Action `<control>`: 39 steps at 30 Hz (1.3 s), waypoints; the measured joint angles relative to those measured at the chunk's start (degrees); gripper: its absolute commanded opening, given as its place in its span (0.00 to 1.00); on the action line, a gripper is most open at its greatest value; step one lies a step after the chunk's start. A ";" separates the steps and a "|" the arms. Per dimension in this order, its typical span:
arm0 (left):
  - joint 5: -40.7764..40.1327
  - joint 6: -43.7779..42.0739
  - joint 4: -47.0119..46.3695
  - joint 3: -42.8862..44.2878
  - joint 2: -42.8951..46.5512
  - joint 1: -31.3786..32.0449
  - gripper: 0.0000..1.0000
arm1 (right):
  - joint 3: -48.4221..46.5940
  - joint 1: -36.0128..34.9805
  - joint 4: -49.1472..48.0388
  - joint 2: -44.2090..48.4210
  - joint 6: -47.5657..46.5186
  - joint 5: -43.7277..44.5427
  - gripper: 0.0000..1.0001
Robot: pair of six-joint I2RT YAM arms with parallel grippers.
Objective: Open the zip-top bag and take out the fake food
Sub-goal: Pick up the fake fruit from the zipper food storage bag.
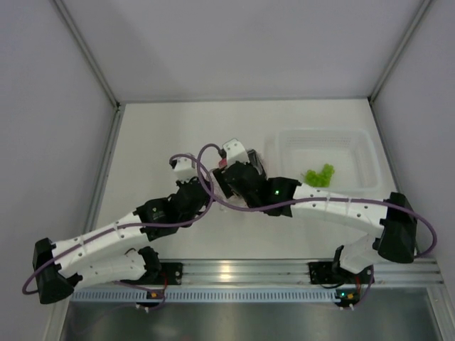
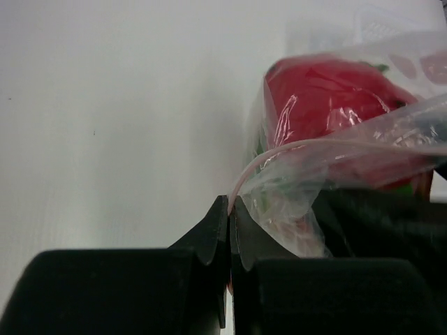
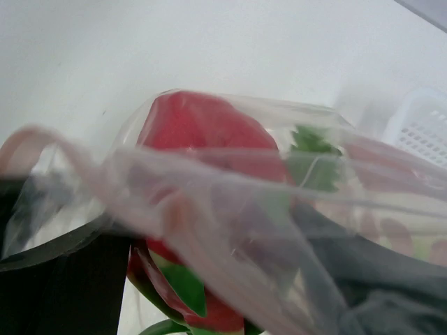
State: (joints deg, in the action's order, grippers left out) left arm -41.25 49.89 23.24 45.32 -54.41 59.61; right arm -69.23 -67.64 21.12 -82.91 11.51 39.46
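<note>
The zip-top bag (image 2: 349,150) is a clear crinkly film with a pinkish zip strip (image 2: 279,150). My left gripper (image 2: 230,204) is shut on the end of that strip. Inside the bag lies fake food, a red fruit piece with green tips (image 2: 325,98). In the right wrist view the bag (image 3: 230,209) drapes across my right gripper (image 3: 209,279). Its fingers (image 3: 56,286) stand wide apart with the red fruit (image 3: 195,129) and film between them; contact is not clear. From above, both grippers, left (image 1: 213,174) and right (image 1: 237,179), meet at mid-table and hide most of the bag (image 1: 222,163).
A rigid clear tub (image 1: 355,142) stands to the right of the grippers, with a green leafy piece (image 1: 320,175) in it. Its ribbed corner shows in the right wrist view (image 3: 422,129). White walls enclose the table on three sides.
</note>
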 measured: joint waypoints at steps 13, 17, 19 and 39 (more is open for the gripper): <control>-0.37 3.17 -2.71 -3.80 5.38 2.19 0.00 | -0.24 8.07 -0.26 -3.08 15.43 4.50 0.00; -1.77 5.11 -4.09 -4.39 2.69 5.03 0.00 | -1.97 8.07 0.37 -4.42 19.80 6.03 0.00; -3.89 6.38 -5.07 -4.39 1.22 7.72 0.00 | -2.16 8.07 1.29 -4.94 23.21 7.37 0.00; -17.99 14.25 -7.67 -6.25 -7.30 17.84 0.00 | -5.62 5.75 12.24 -9.44 43.45 12.22 0.00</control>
State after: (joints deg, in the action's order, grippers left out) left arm -59.24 64.14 15.57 39.07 -61.71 77.45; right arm -74.85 -61.89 33.36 -92.36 54.96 51.68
